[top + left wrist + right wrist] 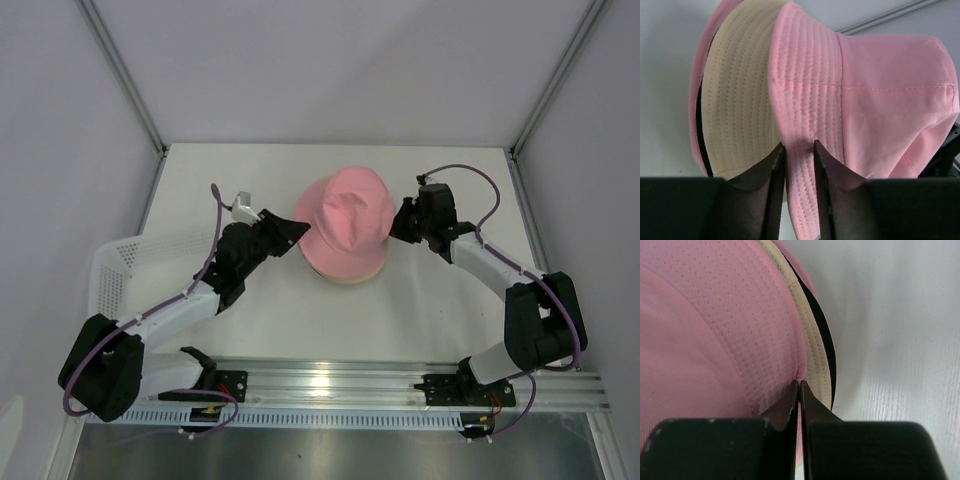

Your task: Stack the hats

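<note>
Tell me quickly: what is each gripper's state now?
The left gripper is closing on the brim of the pink hat.
The right gripper is closed on its brim.

Bright, even light; blurred wrist foregrounds

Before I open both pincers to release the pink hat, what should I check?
1. Left pincer shut on the pink hat brim only: not yet, still closing.
2. Right pincer shut on the opposite brim, beige hat not caught: ok.
3. Pink hat sits over the beige hat, beige rim peeking out at the near side: ok.
4. Black hat beneath the beige: ok, only its edge shows.
5. Pink hat settled fully down on the stack: cannot tell.
</note>
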Controlling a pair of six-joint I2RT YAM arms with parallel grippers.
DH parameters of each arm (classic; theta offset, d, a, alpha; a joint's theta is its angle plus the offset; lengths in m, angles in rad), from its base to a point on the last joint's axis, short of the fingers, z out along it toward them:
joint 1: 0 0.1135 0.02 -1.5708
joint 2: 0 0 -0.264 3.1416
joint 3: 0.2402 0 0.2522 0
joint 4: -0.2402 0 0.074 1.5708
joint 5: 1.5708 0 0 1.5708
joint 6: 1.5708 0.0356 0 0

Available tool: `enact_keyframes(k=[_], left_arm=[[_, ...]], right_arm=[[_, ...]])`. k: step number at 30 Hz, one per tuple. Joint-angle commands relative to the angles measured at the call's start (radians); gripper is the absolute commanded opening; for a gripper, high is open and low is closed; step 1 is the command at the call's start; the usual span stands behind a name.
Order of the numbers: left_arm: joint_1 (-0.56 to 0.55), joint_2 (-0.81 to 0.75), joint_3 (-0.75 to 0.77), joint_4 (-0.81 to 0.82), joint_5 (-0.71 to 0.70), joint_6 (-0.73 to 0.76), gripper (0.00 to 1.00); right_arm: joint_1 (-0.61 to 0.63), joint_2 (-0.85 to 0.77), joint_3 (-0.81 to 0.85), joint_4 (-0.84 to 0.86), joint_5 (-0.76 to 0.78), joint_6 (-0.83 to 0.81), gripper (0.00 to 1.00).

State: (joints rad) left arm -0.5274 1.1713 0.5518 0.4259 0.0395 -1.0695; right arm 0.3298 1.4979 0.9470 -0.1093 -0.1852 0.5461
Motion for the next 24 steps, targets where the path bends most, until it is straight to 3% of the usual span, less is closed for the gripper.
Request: enact_keyframes(k=[1,2,3,7,15,24], left_arm=[[-0.006,0.033,0.014,0.077,-0.015,-0.015,0.28],[-0.008,0.042,0.014,0.065,-0.026,-0.023,0.18],[-0.006,0.051,0.016,0.044,-0.035,-0.044,0.01],[-0.006,0.106,0.014,-0.064,-0.139,-0.092,0.01],[-0.006,0.244,0.017,-0.113,-0.150,-0.093,0.01],[0.007,0.223,-0.027,-0.179,-0.207,-0.040,0.01]], right_arm=[[0.014,-0.031,-0.017,-0.039,0.010,-0.009,0.00],[0.014,-0.031,-0.019,-0.036,0.012,-0.009,0.00],[0.014,-0.033,-0.019,-0.038,0.012,-0.009,0.00],[0.015,-0.022,-0.025,-0.032,0.016,-0.014,0.00],[0.014,0.030,-0.027,-0.009,0.004,-0.015,0.00],[0.014,0.044,-0.020,0.000,0.010,-0.026,0.00]])
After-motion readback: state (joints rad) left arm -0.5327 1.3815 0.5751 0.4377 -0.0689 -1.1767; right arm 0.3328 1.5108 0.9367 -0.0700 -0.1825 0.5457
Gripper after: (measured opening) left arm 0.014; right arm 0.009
